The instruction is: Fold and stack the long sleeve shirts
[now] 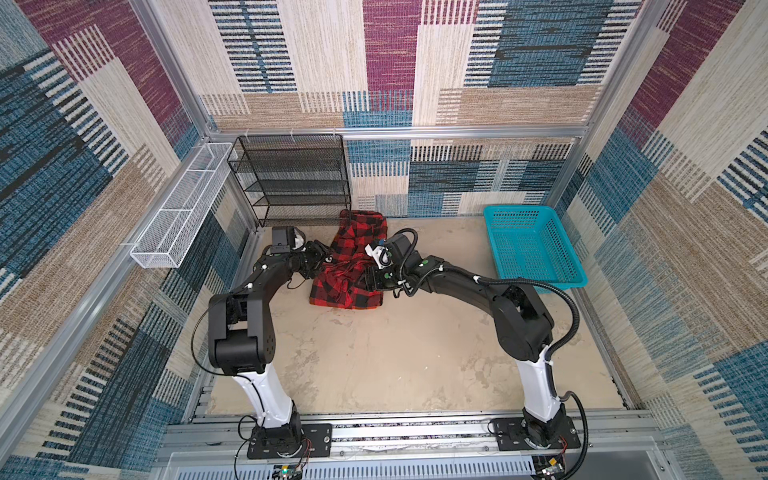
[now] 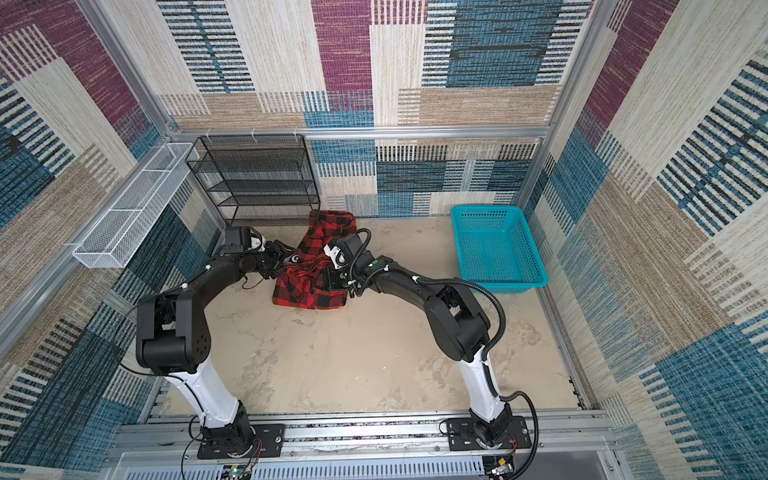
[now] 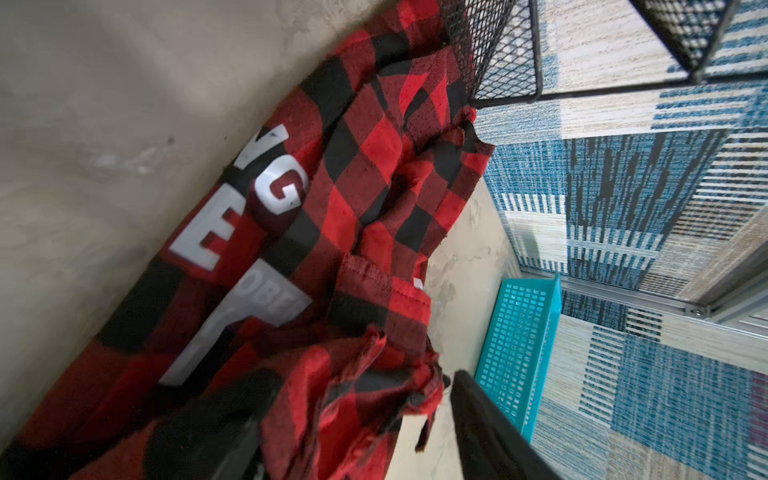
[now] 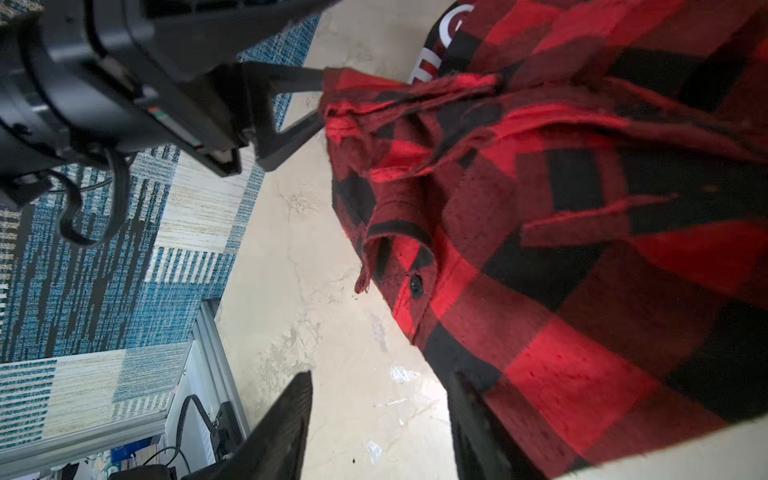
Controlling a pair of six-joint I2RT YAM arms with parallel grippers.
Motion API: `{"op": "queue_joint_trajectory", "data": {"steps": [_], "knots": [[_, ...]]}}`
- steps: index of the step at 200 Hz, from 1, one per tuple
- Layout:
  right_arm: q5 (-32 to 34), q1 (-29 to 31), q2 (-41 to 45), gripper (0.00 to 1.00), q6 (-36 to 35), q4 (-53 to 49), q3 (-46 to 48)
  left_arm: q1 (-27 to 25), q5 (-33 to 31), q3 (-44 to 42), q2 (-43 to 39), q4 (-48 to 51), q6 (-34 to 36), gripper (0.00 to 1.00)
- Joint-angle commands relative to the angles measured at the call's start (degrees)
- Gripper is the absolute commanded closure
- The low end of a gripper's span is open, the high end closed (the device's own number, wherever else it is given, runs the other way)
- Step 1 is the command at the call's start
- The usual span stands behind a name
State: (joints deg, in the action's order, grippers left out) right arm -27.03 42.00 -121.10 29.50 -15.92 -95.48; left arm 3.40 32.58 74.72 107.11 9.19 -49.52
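The long sleeve shirt [image 1: 347, 286] [image 2: 311, 291], a red-and-black check flannel, lies in a crumpled heap at the back middle of the table, its far end against the rack's foot. White block letters [image 3: 216, 232] show on it in the left wrist view. My left gripper [image 1: 322, 252] [image 3: 353, 399] is at the shirt's left edge, open, with a loose bunch of cloth between its fingers [image 4: 291, 79]. At the shirt's right side my right gripper [image 1: 368, 277] [image 4: 380, 376] is part open above the cloth.
A black mesh rack [image 1: 291, 178] [image 3: 498, 50] stands at the back left, touching the shirt. A white wire basket [image 1: 178, 208] hangs on the left wall. A teal plastic basket [image 1: 532, 245] [image 3: 519, 353] sits at the back right. The table's front half [image 1: 395, 353] is bare.
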Motion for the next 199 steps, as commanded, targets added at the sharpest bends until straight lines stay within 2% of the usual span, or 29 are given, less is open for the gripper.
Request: {"op": "queue_joint_trajectory", "data": {"steps": [1, 19, 35, 48, 72, 109, 167, 199], "knots": [[-0.36, 0.69, -1.92, 0.47, -0.66, 0.01, -2.05, 0.46, 5.04, 1.76, 1.87, -4.66, -4.13, 0.25], [0.2, 1.44, -3.19, 0.48, -1.11, -0.7, -3.67, 0.71, 4.51, 3.22, 2.19, -4.21, -4.82, 0.21], [1.56, 2.2, -4.28, 0.47, -1.99, -2.28, -5.54, 1.03, 5.27, 3.72, 2.29, -5.5, -6.47, 0.12], [3.28, 2.82, -4.88, 0.46, -2.58, -3.55, -6.53, 1.32, 7.13, 3.86, 2.9, -7.64, -8.84, 0.0], [5.34, 3.86, -4.74, 0.39, -2.87, -2.87, -6.23, 1.69, 7.74, 3.42, 2.83, -8.32, -10.94, 0.01], [3.47, 4.62, -6.34, 0.32, 0.93, 2.41, -6.15, 1.75, 6.38, 2.18, 2.21, -5.93, -11.0, 0.01], [2.46, 5.02, -12.74, 0.31, 6.25, 5.89, -13.48, 1.78, 6.09, -0.9, 2.05, -8.68, -13.05, 0.01], [1.8, 5.3, -13.33, 0.3, 7.39, 6.04, -14.47, 1.81, 6.23, -1.55, 1.96, -9.48, -13.32, 0.01]]}}
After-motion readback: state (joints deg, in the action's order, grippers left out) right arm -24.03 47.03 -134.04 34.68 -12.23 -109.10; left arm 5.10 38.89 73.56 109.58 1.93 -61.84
